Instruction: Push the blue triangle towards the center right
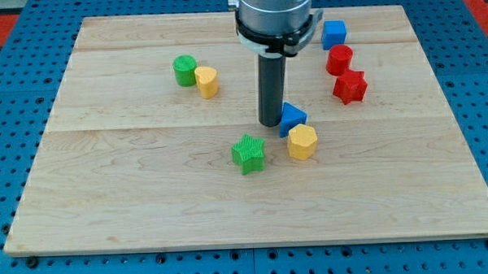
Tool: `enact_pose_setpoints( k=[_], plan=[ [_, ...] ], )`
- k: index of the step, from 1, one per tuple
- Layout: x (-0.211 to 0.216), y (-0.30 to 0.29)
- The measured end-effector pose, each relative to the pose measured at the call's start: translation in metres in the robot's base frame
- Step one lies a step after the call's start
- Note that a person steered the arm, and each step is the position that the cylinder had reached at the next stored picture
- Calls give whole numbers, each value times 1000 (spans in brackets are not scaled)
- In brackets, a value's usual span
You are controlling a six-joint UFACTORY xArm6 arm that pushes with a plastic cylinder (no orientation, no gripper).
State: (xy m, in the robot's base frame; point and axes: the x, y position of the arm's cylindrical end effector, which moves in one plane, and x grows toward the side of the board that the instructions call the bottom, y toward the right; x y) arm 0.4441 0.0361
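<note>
The blue triangle (292, 117) lies near the board's middle, a little right of centre. My tip (271, 123) stands right against its left side, touching or nearly touching it. The dark rod rises from there to the arm's grey head at the view's top. A yellow hexagon block (302, 141) sits just below and right of the blue triangle, touching it.
A green star (249, 153) lies below-left of my tip. A green cylinder (185, 70) and a yellow block (207, 80) sit at upper left. A blue cube (334, 34), a red cylinder (339, 60) and a red star (350, 86) stand at upper right on the wooden board (148, 197).
</note>
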Motion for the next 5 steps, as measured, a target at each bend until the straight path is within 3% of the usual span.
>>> enact_pose_setpoints(
  k=[4,5],
  plan=[
    [15,59],
    [10,98]
  ],
)
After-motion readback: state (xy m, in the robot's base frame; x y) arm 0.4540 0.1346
